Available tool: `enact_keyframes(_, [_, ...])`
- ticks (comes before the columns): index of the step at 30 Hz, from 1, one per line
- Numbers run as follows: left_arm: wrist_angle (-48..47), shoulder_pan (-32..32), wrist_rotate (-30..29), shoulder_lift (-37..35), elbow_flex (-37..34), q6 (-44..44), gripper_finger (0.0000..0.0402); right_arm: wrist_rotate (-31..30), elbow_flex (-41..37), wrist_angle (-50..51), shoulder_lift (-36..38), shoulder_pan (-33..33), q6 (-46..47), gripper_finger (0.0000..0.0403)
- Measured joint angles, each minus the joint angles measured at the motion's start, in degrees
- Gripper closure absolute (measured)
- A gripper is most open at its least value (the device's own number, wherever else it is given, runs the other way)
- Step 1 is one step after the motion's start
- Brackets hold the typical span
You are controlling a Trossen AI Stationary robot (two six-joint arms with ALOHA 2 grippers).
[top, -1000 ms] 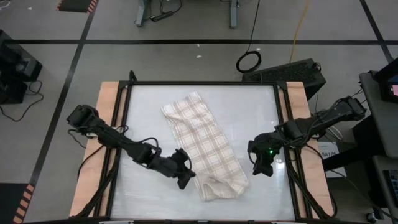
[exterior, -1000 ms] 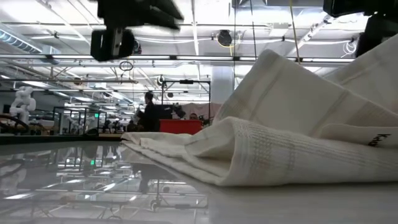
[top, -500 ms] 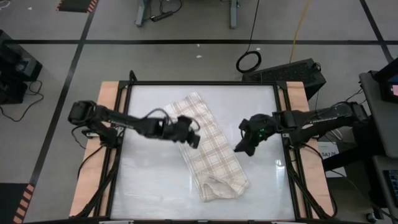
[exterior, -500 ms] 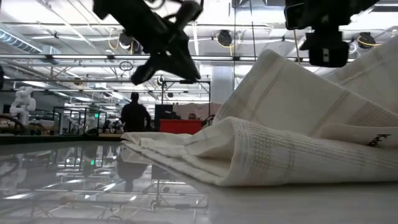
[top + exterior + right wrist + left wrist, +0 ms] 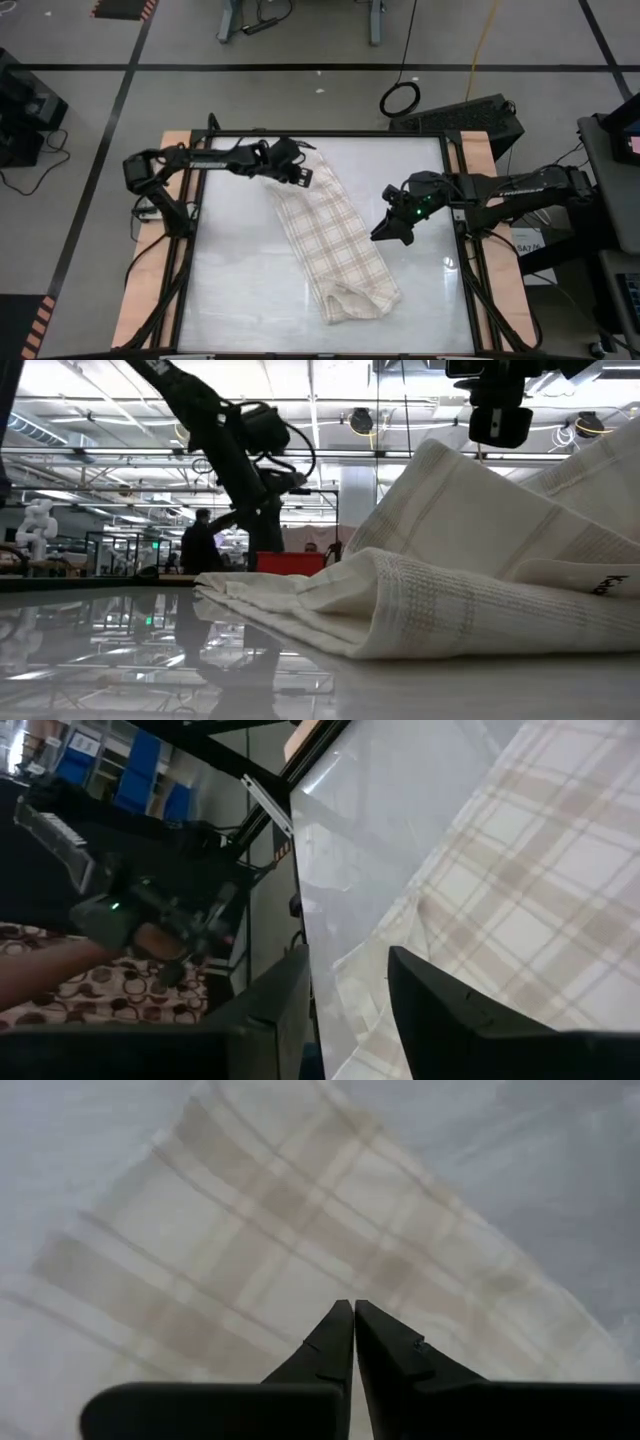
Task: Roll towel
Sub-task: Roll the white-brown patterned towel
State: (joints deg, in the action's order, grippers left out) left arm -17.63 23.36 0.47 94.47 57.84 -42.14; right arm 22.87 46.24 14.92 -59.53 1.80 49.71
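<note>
Low view, towel (image 5: 450,590) cropped (right side), left tool (image 5: 297,176) closed

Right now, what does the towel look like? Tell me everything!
The towel is thin, soft, cream-white cloth with tan plaid stripes. It lies flat in a long slanted strip on the shiny table. Its near end is bunched into loose folds. The left end effector, shut, is at its far end; touching is unclear.
</note>
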Motion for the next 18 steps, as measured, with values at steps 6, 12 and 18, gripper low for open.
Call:
enact_keyframes(6, [0.61, 4.76, 3.14, 4.38, 0.02, 6.05, 0.0398, -0.19, 0.00, -0.13, 0.00, 0.00, 1.07, 0.0276])
enact_keyframes(12, [0.38, 7.42, 3.40, 8.94, 0.02, 8.55, 0.0398, -4.71, 0.00, -0.76, -0.02, 0.02, 8.24, 0.0275])
enact_keyframes(18, [1.27, 9.58, 3.76, 12.02, 0.37, 10.21, 0.0399, -8.53, 0.00, -6.05, -0.02, 0.07, 12.64, 0.0275])
